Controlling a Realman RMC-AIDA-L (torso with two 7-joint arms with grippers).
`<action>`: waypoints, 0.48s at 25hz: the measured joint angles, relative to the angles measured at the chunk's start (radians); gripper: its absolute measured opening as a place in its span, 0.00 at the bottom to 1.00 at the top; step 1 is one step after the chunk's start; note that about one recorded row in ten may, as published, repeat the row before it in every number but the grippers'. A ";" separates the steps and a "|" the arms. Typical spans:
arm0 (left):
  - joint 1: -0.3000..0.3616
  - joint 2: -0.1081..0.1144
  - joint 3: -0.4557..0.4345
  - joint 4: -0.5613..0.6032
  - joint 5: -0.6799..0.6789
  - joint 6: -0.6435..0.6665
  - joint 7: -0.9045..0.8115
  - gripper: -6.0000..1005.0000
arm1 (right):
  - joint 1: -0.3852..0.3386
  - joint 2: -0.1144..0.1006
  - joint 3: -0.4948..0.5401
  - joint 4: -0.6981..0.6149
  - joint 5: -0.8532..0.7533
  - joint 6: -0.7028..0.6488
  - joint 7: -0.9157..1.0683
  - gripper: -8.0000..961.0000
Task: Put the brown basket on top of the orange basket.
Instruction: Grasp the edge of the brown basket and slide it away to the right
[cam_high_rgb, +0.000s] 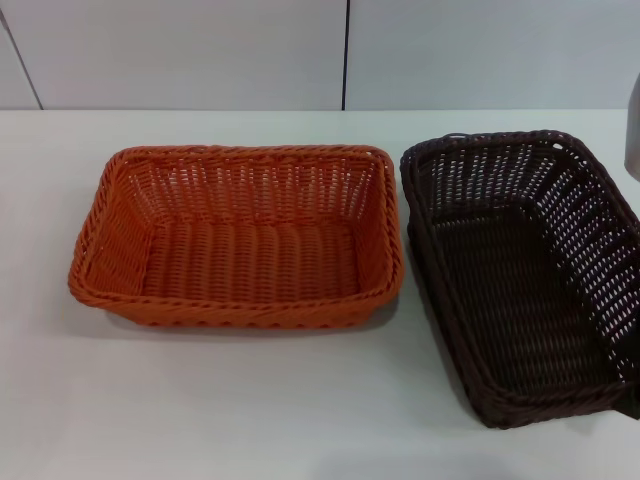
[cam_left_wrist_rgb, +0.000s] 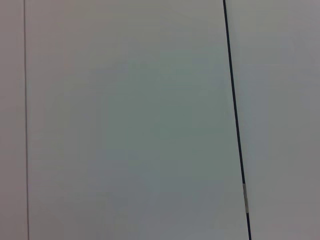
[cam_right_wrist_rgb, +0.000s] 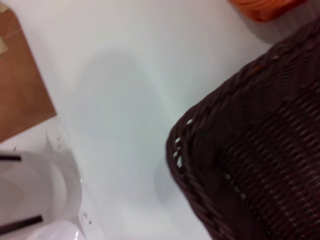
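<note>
The orange basket (cam_high_rgb: 240, 235) sits empty on the white table, left of centre in the head view. Close to its right side lies the brown basket (cam_high_rgb: 520, 270), also empty, its long side running away from me, with a narrow gap between the two. The right wrist view looks down from close range on one corner of the brown basket (cam_right_wrist_rgb: 250, 165), with a sliver of the orange basket (cam_right_wrist_rgb: 265, 7) beyond it. A grey part of my right arm (cam_high_rgb: 633, 130) shows at the head view's right edge, beside the brown basket's far corner. Only the right gripper's fingers show, at the head view's right edge.
The white table (cam_high_rgb: 250, 420) spreads in front of both baskets. A white panelled wall (cam_high_rgb: 200, 50) stands behind it, and the left wrist view shows only such a panel (cam_left_wrist_rgb: 125, 125). Brown floor (cam_right_wrist_rgb: 20, 90) lies past the table's edge in the right wrist view.
</note>
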 joint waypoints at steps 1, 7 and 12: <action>0.000 0.000 0.000 0.000 0.000 0.000 0.000 0.65 | -0.001 0.003 -0.004 0.000 -0.003 -0.003 -0.020 0.69; 0.000 0.000 0.000 0.000 0.000 0.000 0.000 0.65 | -0.003 0.012 -0.027 0.000 -0.025 -0.014 -0.069 0.69; 0.000 -0.001 0.000 0.000 0.000 0.000 -0.020 0.65 | -0.004 0.016 -0.047 -0.008 -0.059 -0.004 -0.097 0.69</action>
